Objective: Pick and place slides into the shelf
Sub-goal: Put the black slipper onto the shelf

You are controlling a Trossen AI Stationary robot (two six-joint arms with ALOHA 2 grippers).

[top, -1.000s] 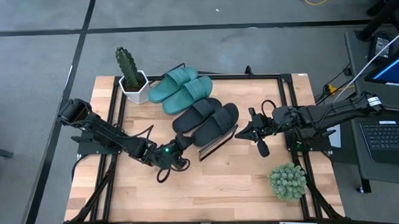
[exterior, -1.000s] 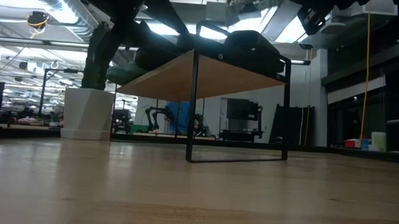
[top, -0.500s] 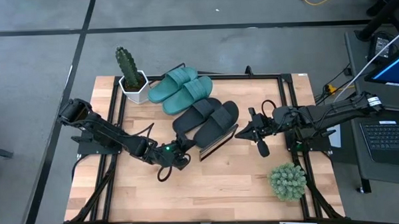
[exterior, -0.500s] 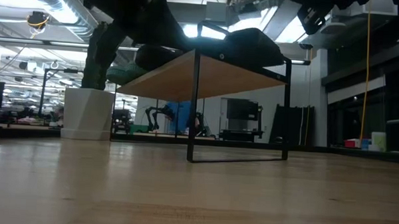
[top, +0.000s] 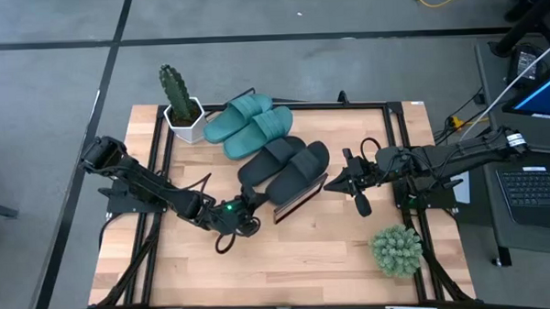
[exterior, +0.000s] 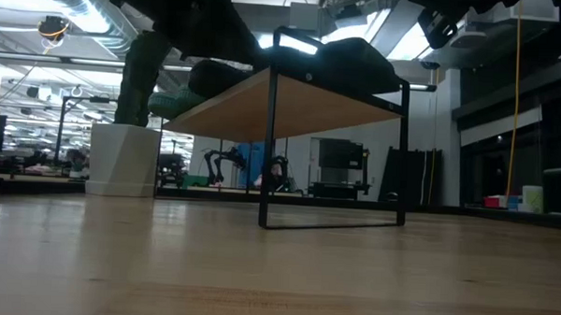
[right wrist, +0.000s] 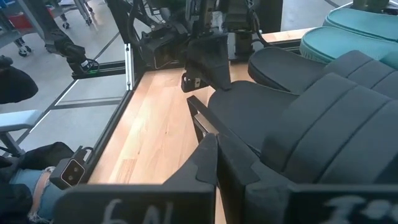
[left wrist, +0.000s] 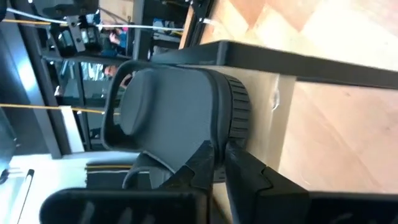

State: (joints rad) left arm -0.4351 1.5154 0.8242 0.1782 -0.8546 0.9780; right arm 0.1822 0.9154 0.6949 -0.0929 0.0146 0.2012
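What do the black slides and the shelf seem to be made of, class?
Black slides: probably rubber or foam, matte, with thick moulded straps and ribbed heel edges. Shelf: apparently a light wooden plank with visible grain, on a thin black frame, likely painted metal.

— What's different on my left side?

— My left gripper has its fingers pressed together now, where a second ago they stood apart, and their tips sit right against the heel of the nearer black slide.

— Anything else move?

— The shelf sits a touch shifted in the low view, its front post slightly over from before.
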